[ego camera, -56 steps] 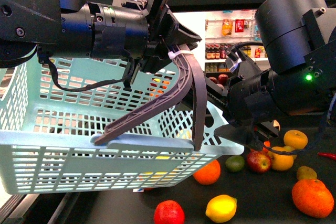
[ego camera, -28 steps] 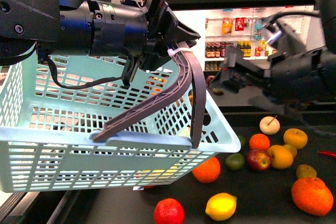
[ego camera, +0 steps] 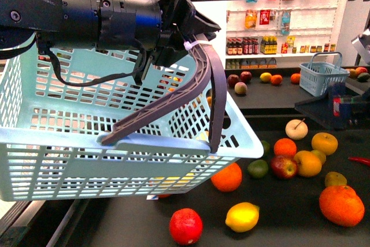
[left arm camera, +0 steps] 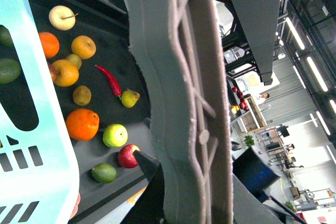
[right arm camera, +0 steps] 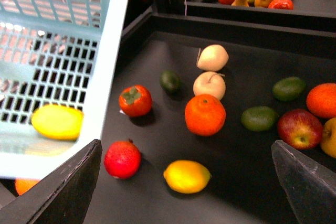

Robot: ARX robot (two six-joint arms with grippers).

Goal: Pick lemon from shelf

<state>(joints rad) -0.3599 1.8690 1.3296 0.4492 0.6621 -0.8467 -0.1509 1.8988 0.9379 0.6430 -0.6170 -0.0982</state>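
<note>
One lemon [ego camera: 243, 217] on shelf [ego camera: 289, 227], left fingers [ego camera: 199, 27] around basket handle [ego camera: 173, 99], right fingers [right arm camera: 58, 187] apart.

Front view comes in bright and sharp, with the white wall shelves [ego camera: 277, 27] far beyond the left pincer [ego camera: 193, 41] nearly washed out. Left wrist: ceiling strip lights [left arm camera: 295, 32] flaring, and the basket handle [left arm camera: 184, 103] in the pincer is soft, too close to focus. Right wrist: mildly blurred throughout, with a soft shadow under the lemon [right arm camera: 186, 176] just ahead of the right pincer [right arm camera: 185, 148].
</note>
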